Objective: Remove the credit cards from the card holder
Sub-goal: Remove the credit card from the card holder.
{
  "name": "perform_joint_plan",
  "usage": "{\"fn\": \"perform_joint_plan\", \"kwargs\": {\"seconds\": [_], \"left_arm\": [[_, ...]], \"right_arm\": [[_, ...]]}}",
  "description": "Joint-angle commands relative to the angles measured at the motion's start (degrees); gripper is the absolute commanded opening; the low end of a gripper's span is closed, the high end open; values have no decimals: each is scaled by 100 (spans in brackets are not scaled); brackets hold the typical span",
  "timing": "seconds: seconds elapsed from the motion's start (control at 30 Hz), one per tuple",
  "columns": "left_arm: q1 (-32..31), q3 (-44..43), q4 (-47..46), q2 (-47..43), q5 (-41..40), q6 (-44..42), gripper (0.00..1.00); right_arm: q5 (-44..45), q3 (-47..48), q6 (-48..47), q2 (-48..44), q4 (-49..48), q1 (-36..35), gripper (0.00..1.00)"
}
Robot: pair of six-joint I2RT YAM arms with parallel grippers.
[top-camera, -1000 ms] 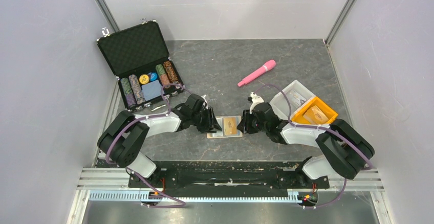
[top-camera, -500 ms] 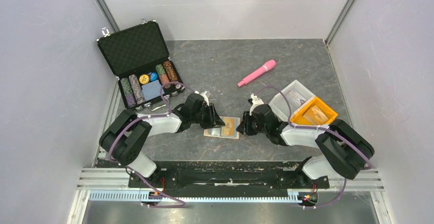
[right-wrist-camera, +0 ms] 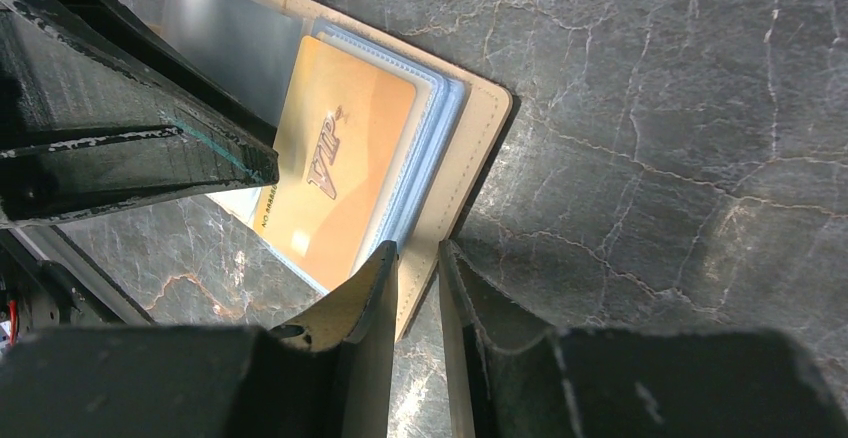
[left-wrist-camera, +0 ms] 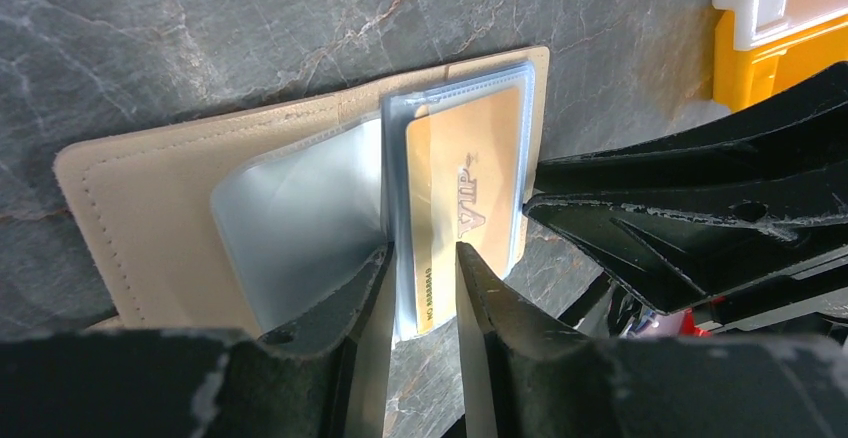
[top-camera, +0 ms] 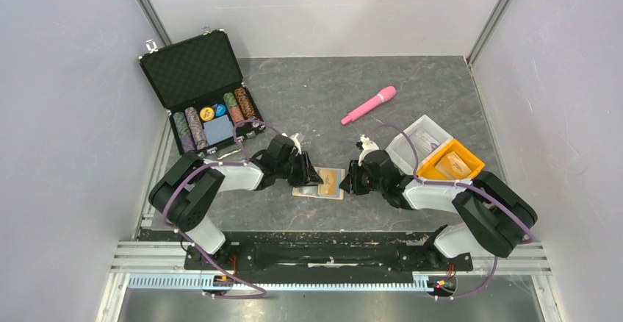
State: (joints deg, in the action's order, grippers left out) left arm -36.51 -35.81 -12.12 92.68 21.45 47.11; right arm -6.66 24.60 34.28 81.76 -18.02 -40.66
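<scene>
The tan card holder (top-camera: 317,191) lies open on the table between my two grippers, its clear sleeves fanned out. A gold credit card (left-wrist-camera: 470,188) marked VIP sits in the top sleeve, and also shows in the right wrist view as the gold credit card (right-wrist-camera: 335,168). My left gripper (left-wrist-camera: 420,248) has its jaws narrowly apart, one on each side of that sleeve's near edge. My right gripper (right-wrist-camera: 418,246) is narrowly open around the tan cover edge of the card holder (right-wrist-camera: 480,148). From above, the left gripper (top-camera: 316,179) and right gripper (top-camera: 345,180) face each other across the holder.
An open black poker-chip case (top-camera: 202,94) stands at the back left. A pink stick-shaped tool (top-camera: 369,105) lies at the back centre. A clear tray (top-camera: 419,140) and an orange tray (top-camera: 451,162) sit by the right arm.
Both grippers' jaws have narrowed around the card holder's edges. The holder has shifted slightly left and turned a little, and the left gripper has moved in over it.
</scene>
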Motion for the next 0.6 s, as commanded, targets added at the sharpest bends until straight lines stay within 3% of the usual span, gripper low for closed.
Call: {"fn": "perform_joint_plan", "kwargs": {"seconds": [0.0, 0.43, 0.57], "left_arm": [[-31, 33, -322, 109, 230, 206, 34], [-34, 121, -700, 112, 665, 600, 19], [-23, 154, -766, 33, 696, 682, 8]], "right_arm": [[7, 62, -25, 89, -64, -20, 24], [45, 71, -39, 106, -17, -20, 24], [70, 56, -40, 115, -21, -20, 24]]}}
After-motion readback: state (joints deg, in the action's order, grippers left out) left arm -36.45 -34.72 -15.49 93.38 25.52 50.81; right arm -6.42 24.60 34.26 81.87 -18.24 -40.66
